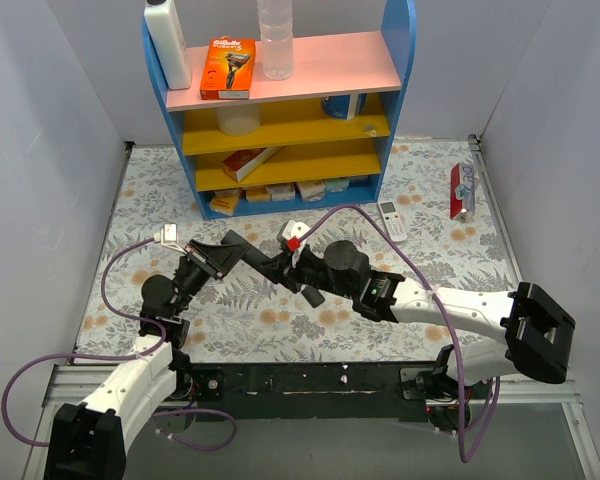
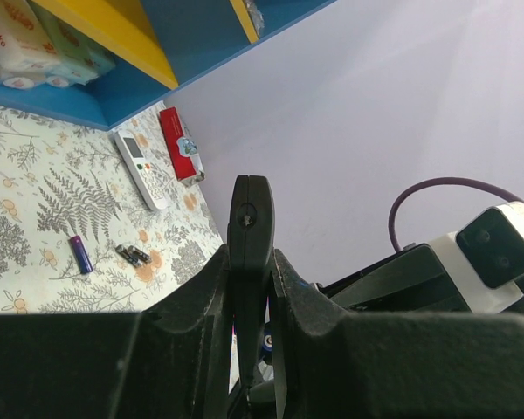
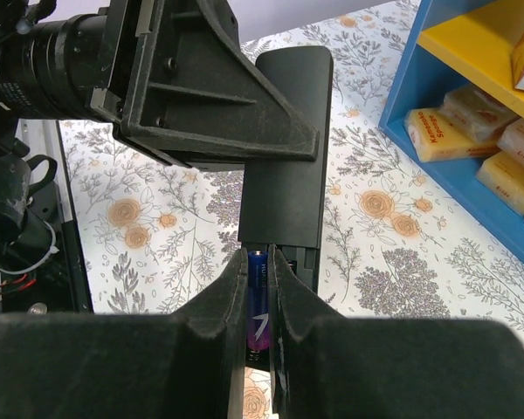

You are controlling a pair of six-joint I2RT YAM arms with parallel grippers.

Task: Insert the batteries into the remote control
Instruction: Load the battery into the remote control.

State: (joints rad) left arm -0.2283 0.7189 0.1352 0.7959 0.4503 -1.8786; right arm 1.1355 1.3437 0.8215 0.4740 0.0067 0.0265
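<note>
My left gripper (image 2: 250,262) is shut on a black remote control (image 2: 250,218), seen edge-on and held up off the table. In the right wrist view the remote control (image 3: 288,148) lies lengthwise with its battery bay open at the near end. My right gripper (image 3: 258,262) is shut on a purple-blue battery (image 3: 258,297) that sits lengthwise at that bay. From above, both grippers meet at mid-table, left (image 1: 242,252) and right (image 1: 310,268). One more purple battery (image 2: 80,254) and two dark small cylinders (image 2: 133,255) lie loose on the floral cloth.
A white remote (image 1: 391,220) and a red packet (image 1: 462,190) lie at the back right. The blue shelf unit (image 1: 280,110) with boxes and bottles stands at the back. Grey walls close in both sides. A purple cable loops over the right arm.
</note>
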